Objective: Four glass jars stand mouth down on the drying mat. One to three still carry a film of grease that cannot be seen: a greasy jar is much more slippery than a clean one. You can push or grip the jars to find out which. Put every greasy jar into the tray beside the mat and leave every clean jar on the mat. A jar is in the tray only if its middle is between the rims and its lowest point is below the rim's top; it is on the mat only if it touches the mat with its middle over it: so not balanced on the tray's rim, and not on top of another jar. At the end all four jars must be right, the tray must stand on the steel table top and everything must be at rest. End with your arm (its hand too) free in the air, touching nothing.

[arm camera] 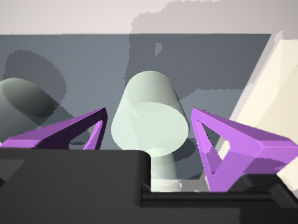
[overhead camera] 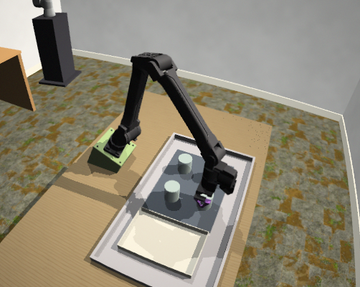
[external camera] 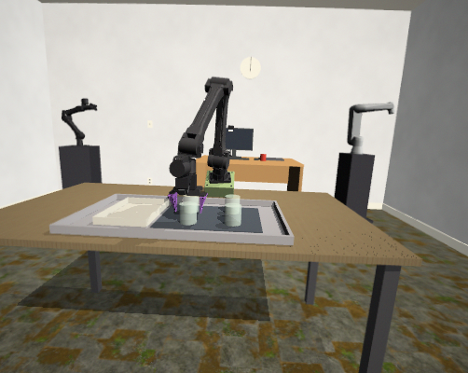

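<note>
1. Shows, nearest in the exterior view, the long front edge of the brown wooden worktop [overhead camera: 61, 215] [external camera: 336, 224]; along it, set back slightly, bears the grey steel table top with a raised rim [overhead camera: 107, 248] [external camera: 172, 236].
2. Nearest that front edge, has two of the four jars on the flat dark slate-blue mat [overhead camera: 161, 204] [external camera: 249, 226] [arm camera: 225, 65]: a pale green glass cylinder beside the tray end [overhead camera: 209, 206] [external camera: 188, 215] [arm camera: 150, 127], and a matching pale glass cylinder toward the front right corner [external camera: 233, 217] [arm camera: 15, 112].
3. Straddles the first cylinder with the black parallel gripper [overhead camera: 204, 200] [external camera: 188, 205] [arm camera: 149, 112], pointing down with purple triangular fingers [external camera: 173, 202] wide open and gripping nothing; cannot tell from these views whether touching the glass.
4. Toward the left short edge, next to the mat, has the shallow cream rectangular tray [overhead camera: 161, 244] [external camera: 126, 212] [arm camera: 282, 90], with all four jars outside it.
5. Farther back, toward the rear edge, has the other two upright glass jars on the mat: a tray-side rear cylinder [overhead camera: 172, 194] [external camera: 191, 200] [arm camera: 166, 167] and a right-hand rear cylinder [overhead camera: 185, 164] [external camera: 232, 199].
6. By the rear edge, carries the black jointed arm [overhead camera: 184, 104] [external camera: 202, 114] on a light green wedge-shaped base [overhead camera: 105, 162] [external camera: 219, 191].
7. Beyond the rear edge, shows an orange-brown wooden desk [overhead camera: 5, 55] [external camera: 252, 169].
</note>
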